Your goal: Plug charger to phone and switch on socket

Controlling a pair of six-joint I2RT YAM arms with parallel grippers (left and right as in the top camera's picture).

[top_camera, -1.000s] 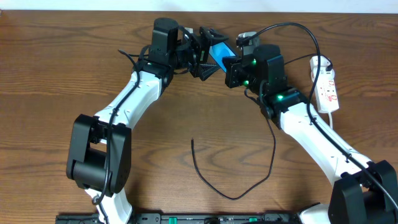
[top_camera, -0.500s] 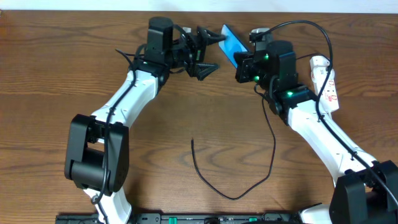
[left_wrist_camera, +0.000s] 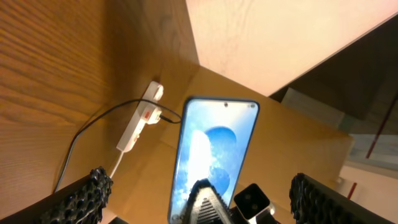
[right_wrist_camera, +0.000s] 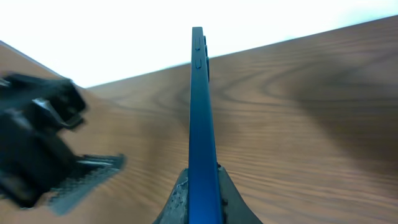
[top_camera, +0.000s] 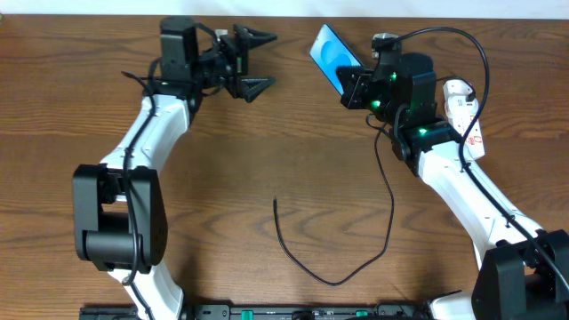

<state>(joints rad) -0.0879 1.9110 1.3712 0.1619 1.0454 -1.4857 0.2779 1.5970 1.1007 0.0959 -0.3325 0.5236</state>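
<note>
Brown wood-grain bench carries everything. Above its far edge the phone, blue screen lit, tilts in the air, its lower end clenched in the jaws of the right gripper. Well apart to one side hangs the left gripper, jaws released and empty. Beside the right arm lies the socket; the charger curls loose near the front.

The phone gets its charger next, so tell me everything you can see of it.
The phone is a slim slab with rounded corners and a lit blue screen showing darker blue round shapes. Its thin blue edge carries side buttons, seen from the right wrist. The right gripper is shut on its lower end, holding it on end above the table, screen toward the left wrist camera. Nothing else touches it.
</note>
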